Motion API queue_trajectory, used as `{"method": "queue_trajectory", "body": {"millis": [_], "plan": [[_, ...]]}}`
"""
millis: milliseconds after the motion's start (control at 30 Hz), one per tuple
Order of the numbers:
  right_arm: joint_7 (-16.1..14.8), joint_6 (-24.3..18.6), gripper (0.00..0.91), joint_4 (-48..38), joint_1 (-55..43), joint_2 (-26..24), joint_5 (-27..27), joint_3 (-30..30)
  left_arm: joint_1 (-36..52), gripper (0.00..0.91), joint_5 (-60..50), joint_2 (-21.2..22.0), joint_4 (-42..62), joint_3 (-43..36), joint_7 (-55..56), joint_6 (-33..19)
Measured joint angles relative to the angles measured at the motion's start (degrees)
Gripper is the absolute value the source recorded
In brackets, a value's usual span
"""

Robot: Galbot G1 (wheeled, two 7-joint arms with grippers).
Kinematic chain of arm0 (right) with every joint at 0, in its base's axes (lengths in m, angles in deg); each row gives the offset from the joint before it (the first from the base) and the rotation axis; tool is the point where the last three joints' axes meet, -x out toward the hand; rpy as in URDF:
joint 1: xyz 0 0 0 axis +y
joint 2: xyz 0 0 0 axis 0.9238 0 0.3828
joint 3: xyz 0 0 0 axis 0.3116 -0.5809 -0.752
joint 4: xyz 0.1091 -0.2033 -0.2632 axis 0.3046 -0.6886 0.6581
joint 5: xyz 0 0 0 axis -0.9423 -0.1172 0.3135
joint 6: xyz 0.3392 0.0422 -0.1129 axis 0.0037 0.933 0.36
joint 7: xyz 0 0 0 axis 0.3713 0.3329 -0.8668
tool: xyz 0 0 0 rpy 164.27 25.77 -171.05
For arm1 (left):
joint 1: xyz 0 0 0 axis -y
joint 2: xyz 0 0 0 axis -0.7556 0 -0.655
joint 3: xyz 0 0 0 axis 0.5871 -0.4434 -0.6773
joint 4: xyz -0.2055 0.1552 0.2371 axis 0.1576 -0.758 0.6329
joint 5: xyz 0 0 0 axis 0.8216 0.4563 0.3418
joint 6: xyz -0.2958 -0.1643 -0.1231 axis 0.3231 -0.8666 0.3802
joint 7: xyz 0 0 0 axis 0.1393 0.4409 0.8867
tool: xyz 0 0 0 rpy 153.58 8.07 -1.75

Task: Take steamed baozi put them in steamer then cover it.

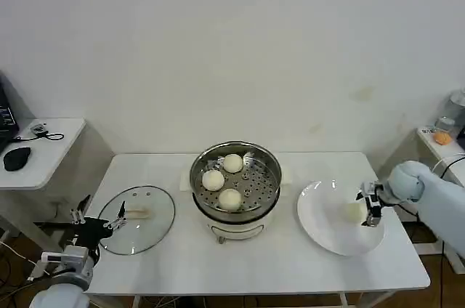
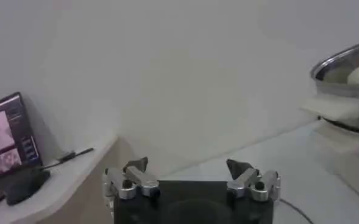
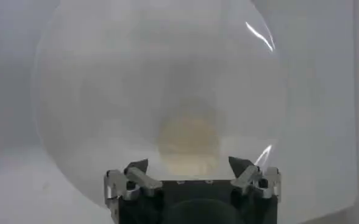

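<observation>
The steamer [image 1: 236,206] stands mid-table with three baozi [image 1: 231,198] on its perforated tray; its steel rim [image 2: 344,61] shows in the left wrist view. One more baozi [image 1: 354,211] lies on the white plate [image 1: 323,224] at the right. My right gripper [image 1: 368,208] hangs open right over that baozi [image 3: 188,139], fingers [image 3: 136,167] either side, not closed on it. The glass cover [image 1: 138,219] lies flat on the table at the left. My left gripper [image 1: 98,222] waits open off the table's left edge, beside the cover.
A side desk [image 1: 43,150] with a black mouse and cables stands at the far left; a screen [image 2: 5,137] sits on it. Another small shelf [image 1: 439,141] with an orange object is at the far right. The wall lies close behind the table.
</observation>
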Motion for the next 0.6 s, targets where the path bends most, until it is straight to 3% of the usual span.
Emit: {"method": "queue_trajectory", "body": {"millis": [133,367,600], "plan": [[0.03,0.03,0.846,-1.09,0.22,1.18,0.66,0.26,-0.05,0.907,-0.01,0.29,0.00,0.04,0.01,-0.06],[0.06,0.43,0.655,-1.89,0.35,1.77,1.49,0.52,-0.45,0.907,-0.09,0.50,-0.02,0.11,0.05,-0.21],[-0.20,0.87,0.615,-2.41,0.03,2.35,1.77,0.68,-0.67,0.907,-0.11,0.51,-0.40,0.20,0.08,-0.21]]}}
